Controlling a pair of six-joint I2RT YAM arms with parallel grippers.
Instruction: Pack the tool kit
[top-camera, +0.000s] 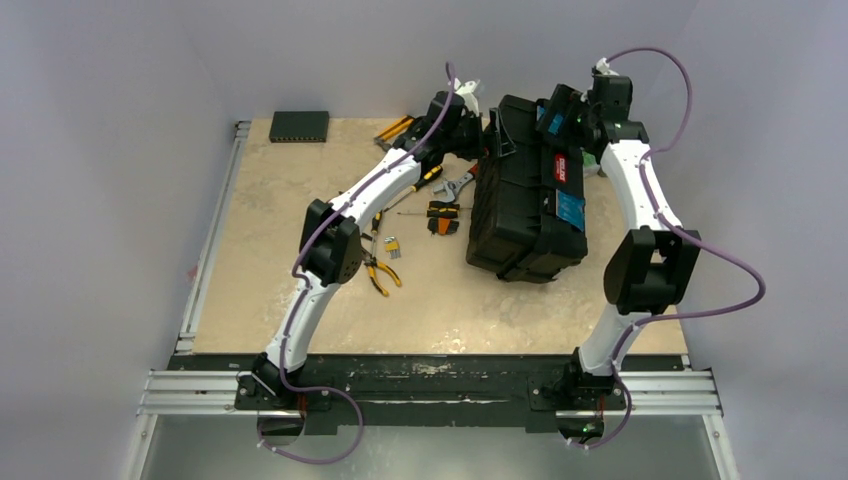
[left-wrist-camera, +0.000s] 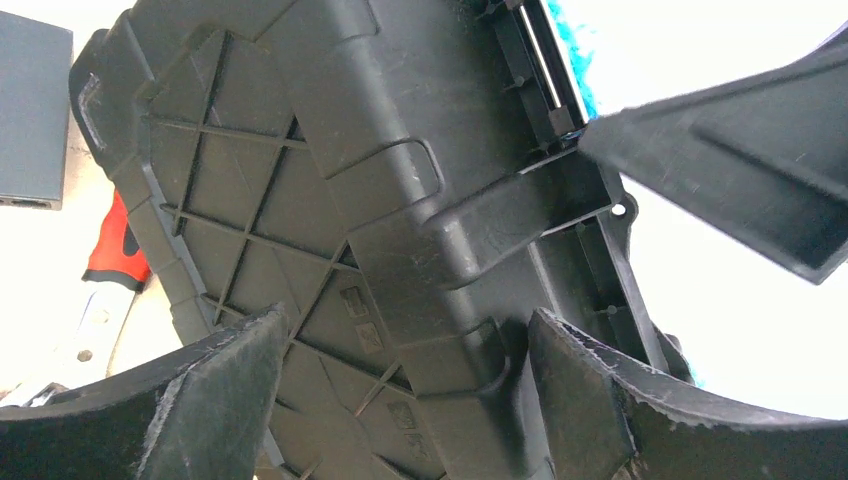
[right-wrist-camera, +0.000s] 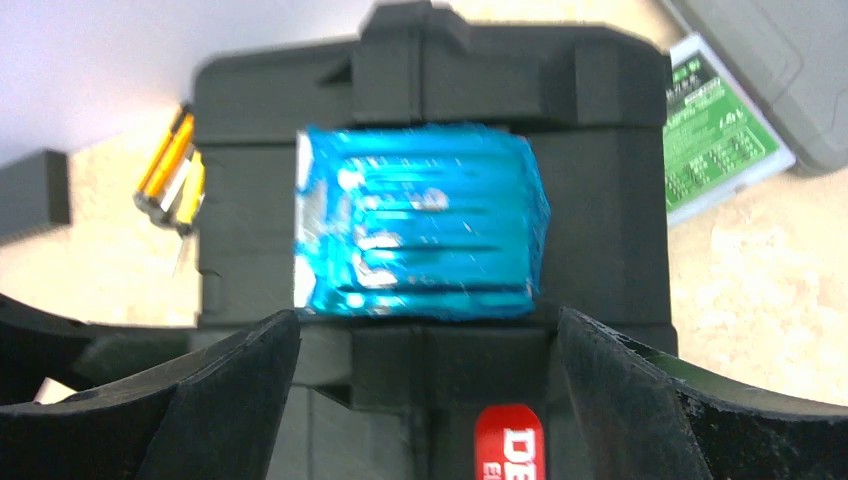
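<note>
The black toolbox (top-camera: 525, 200) lies tipped on its side at the back right of the table, lid shut. My left gripper (top-camera: 470, 125) stands open at its far left corner. In the left wrist view the fingers (left-wrist-camera: 240, 380) straddle a raised ridge on the box's ribbed underside (left-wrist-camera: 300, 170). My right gripper (top-camera: 560, 110) hovers open over the far end. The right wrist view shows a blue latch (right-wrist-camera: 420, 235) and the red label (right-wrist-camera: 510, 440) between its spread fingers. Yellow-black pliers (top-camera: 380, 272), another yellow-black tool (top-camera: 443, 215) and a red-handled wrench (top-camera: 458, 183) lie loose to the left of the box.
A flat black box (top-camera: 298, 125) sits at the table's back left corner. A grey case with a green label (right-wrist-camera: 720, 120) lies beyond the toolbox. More yellow-handled tools (top-camera: 395, 130) and small bits (top-camera: 392, 245) are scattered under the left arm.
</note>
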